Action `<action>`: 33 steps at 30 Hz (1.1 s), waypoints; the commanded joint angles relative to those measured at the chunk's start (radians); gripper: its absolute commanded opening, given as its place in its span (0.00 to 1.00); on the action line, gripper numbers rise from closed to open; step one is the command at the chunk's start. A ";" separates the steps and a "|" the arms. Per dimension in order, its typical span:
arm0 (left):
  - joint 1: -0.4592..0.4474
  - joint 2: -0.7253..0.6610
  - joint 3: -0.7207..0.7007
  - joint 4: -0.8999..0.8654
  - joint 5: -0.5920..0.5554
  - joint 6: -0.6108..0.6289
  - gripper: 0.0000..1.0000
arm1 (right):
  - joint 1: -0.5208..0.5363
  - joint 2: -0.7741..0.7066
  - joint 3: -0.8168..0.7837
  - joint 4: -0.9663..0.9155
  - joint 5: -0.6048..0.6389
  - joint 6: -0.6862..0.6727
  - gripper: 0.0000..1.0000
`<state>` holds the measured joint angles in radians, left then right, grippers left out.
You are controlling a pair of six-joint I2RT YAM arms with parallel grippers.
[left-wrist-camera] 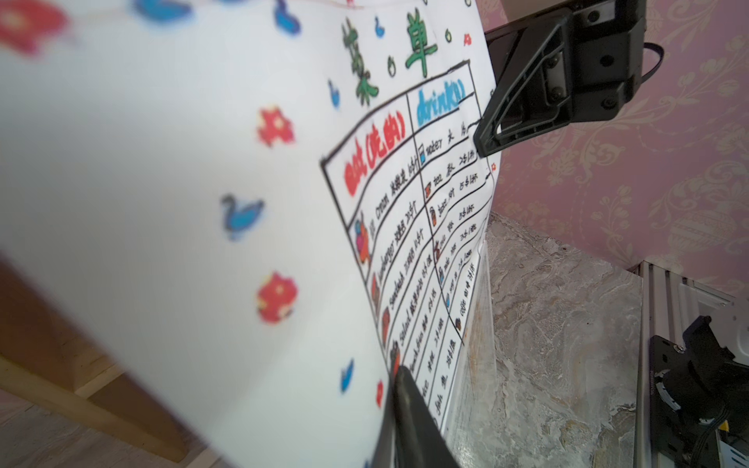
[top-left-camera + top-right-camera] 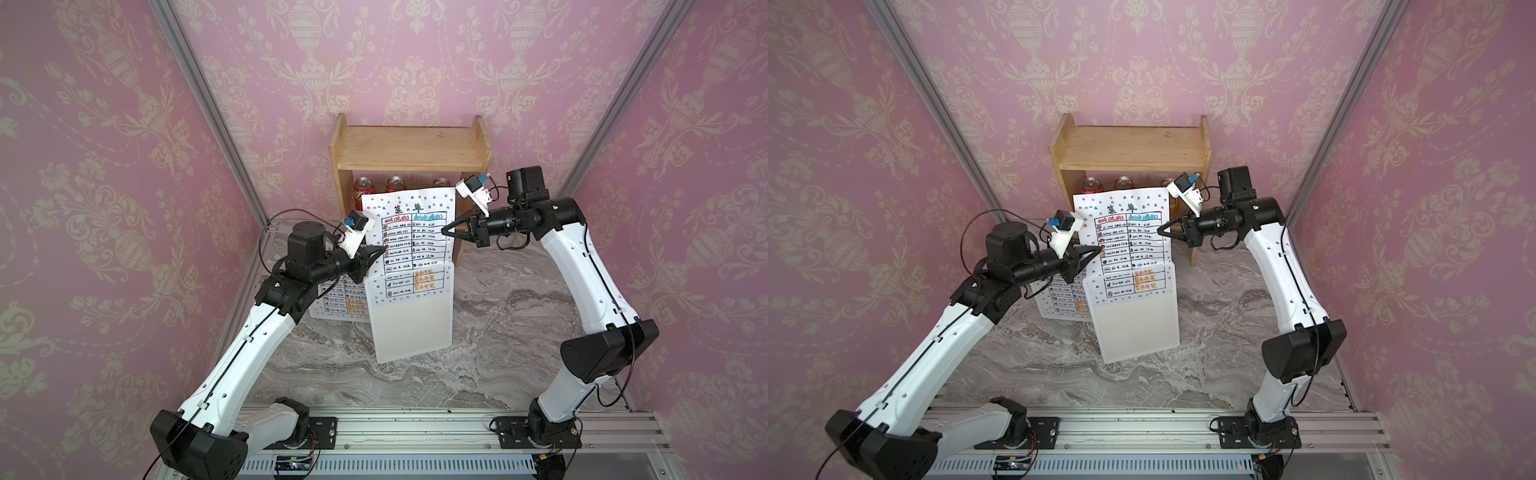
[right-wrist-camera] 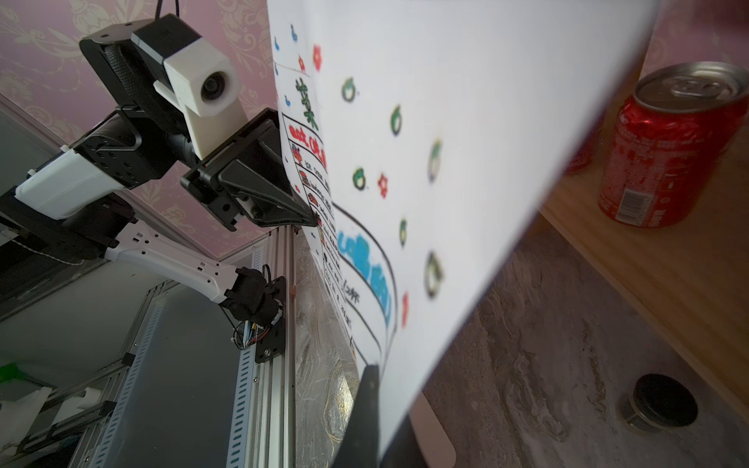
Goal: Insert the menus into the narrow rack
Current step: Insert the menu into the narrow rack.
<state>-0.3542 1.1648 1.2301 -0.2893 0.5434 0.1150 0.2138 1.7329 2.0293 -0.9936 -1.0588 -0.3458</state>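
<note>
The upright menu (image 2: 409,232) stands mid-table with its lower part down inside the clear rack (image 2: 411,332) and its titled upper half above the rim, in both top views. The right gripper (image 2: 444,231) is pinched shut on its right edge. The left gripper (image 2: 383,249) has its jaws drawn in on the left edge. The second menu (image 2: 336,303) lies flat on the marble table (image 2: 498,332) just left of the rack. Farther back, a wooden shelf (image 2: 411,145) holds cans (image 2: 363,191).

You saw the menu (image 3: 466,142) fill the view, left gripper (image 3: 302,216) pinching its far edge, right gripper (image 3: 372,379) clamped on the near one; a red can (image 3: 664,158) stood on the wooden shelf (image 3: 668,291).
</note>
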 commanded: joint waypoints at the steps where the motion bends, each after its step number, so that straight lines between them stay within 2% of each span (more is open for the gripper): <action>1: 0.008 -0.034 -0.015 -0.031 0.016 -0.005 0.18 | 0.004 0.006 -0.020 -0.011 -0.017 -0.027 0.04; 16: 0.008 -0.074 -0.072 -0.057 0.024 -0.029 0.11 | 0.005 0.058 0.052 -0.060 -0.006 -0.060 0.04; 33: 0.007 -0.124 -0.129 -0.105 0.017 -0.041 0.00 | 0.024 0.065 0.050 -0.075 0.037 -0.081 0.05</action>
<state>-0.3542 1.0695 1.1244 -0.3481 0.5438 0.0914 0.2317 1.7844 2.0518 -1.0355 -1.0386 -0.4007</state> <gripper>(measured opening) 0.042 0.058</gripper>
